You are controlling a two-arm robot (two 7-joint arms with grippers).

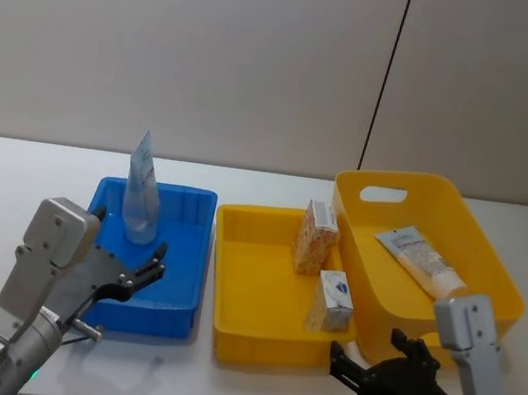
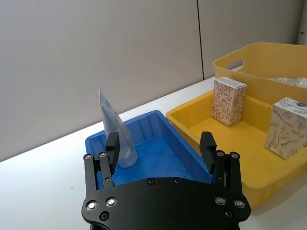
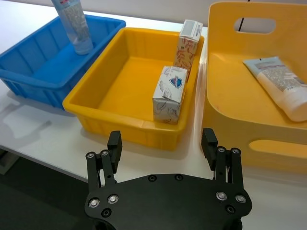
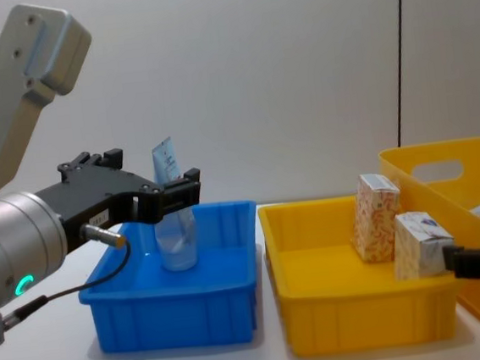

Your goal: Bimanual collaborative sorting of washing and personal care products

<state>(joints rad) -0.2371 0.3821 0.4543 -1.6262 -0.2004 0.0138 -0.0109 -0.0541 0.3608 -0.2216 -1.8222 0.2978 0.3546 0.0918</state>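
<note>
A clear tube (image 1: 140,193) with a blue-white label stands cap-down in the blue bin (image 1: 174,313). The middle yellow tray (image 1: 235,280) holds a tall orange-speckled carton (image 1: 315,238) and, nearer me, a white-and-blue carton (image 1: 333,301), both upright. A grey-blue squeeze tube (image 1: 421,261) lies flat in the yellow handled basket (image 1: 498,281). My left gripper (image 1: 149,266) hovers open over the blue bin's near left part, short of the clear tube (image 2: 115,120). My right gripper (image 1: 368,348) is open and empty, low in front of the tray and basket, facing the cartons (image 3: 169,95).
The three containers sit side by side on a white table (image 1: 18,179), blue on the left, basket on the right. A grey wall stands behind. Bare tabletop lies left of the blue bin and along the front edge.
</note>
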